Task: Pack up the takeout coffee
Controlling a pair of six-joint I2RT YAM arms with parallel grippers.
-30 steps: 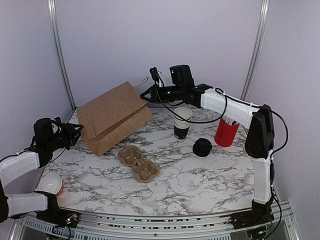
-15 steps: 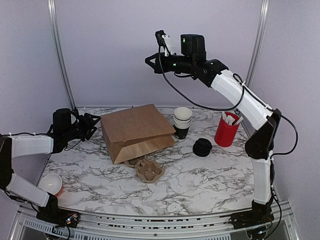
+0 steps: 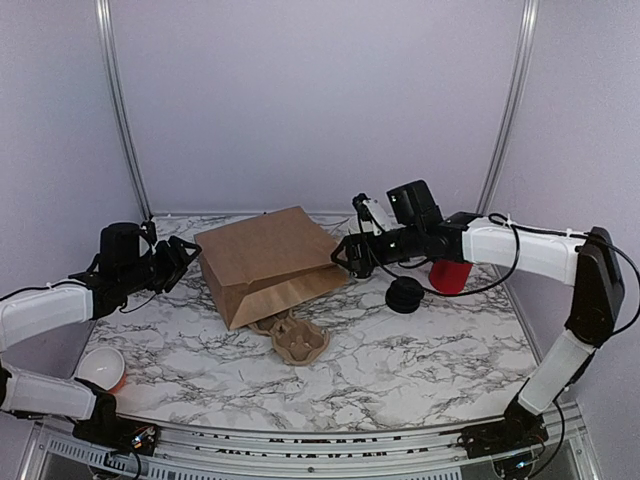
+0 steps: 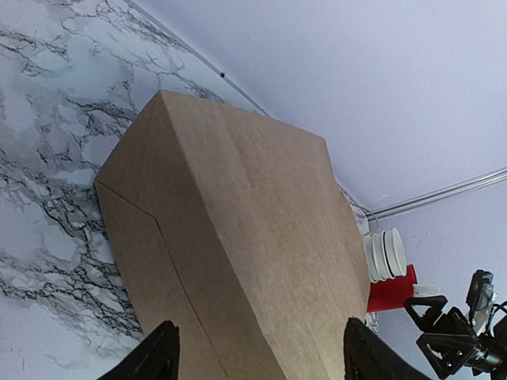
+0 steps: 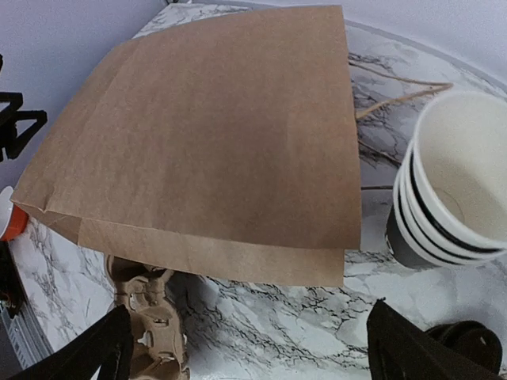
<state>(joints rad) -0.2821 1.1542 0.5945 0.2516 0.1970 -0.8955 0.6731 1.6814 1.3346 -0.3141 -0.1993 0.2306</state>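
Brown paper bag (image 3: 268,262): lying on its side on the marble worktop (image 3: 420,360), overlapping the cardboard cup carrier (image 3: 300,340) at its 6 o'clock.
Left hand (image 3: 178,260): open, empty, at the bag's 9 o'clock.
Right hand (image 3: 348,257): open, empty, at the bag's 3 o'clock.
Takeout coffee: no lidded cup discernible in any view.

Matt brown kraft-paper bag (image 3: 268,262), rough moulded-pulp cup carrier (image 3: 300,342), smooth marble-patterned tabletop (image 3: 420,350), stacked paper cups (image 5: 447,178).

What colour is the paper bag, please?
Plain brown; the bag shows best in the right wrist view.
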